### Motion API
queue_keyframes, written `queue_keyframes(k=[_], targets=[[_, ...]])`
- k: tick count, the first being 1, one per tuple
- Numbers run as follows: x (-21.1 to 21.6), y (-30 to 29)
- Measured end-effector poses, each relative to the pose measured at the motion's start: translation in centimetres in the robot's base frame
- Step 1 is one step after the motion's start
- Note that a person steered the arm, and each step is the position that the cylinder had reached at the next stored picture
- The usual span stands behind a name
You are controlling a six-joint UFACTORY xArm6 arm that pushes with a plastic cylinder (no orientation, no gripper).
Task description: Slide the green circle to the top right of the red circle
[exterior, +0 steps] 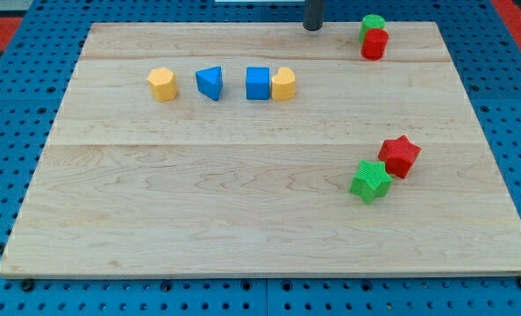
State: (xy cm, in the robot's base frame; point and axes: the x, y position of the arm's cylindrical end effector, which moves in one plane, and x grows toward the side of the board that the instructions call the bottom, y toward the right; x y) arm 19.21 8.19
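Sitting at the view's top right corner of the wooden surface (243,219), the green circle (372,24) touches the red circle (374,44) just below it, while my tip (312,27), a plain dark rod with no fingers to clench or release, rests near the top edge, left of the pair and apart from them. Across the upper middle runs a row: a yellow block (162,84), perhaps a hexagon, a blue triangle (210,82), and a blue square (258,83) touching another yellow block (283,84). Lower right, a red star (399,156) touches a green star (370,181).
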Motion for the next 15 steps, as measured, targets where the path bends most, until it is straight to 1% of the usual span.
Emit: queue_keyframes(k=[4,6,9,12,15], targets=[[-0.1,0.3],[0.0,3.8],[-0.1,7.0],[0.0,8.7],[0.0,8.7]])
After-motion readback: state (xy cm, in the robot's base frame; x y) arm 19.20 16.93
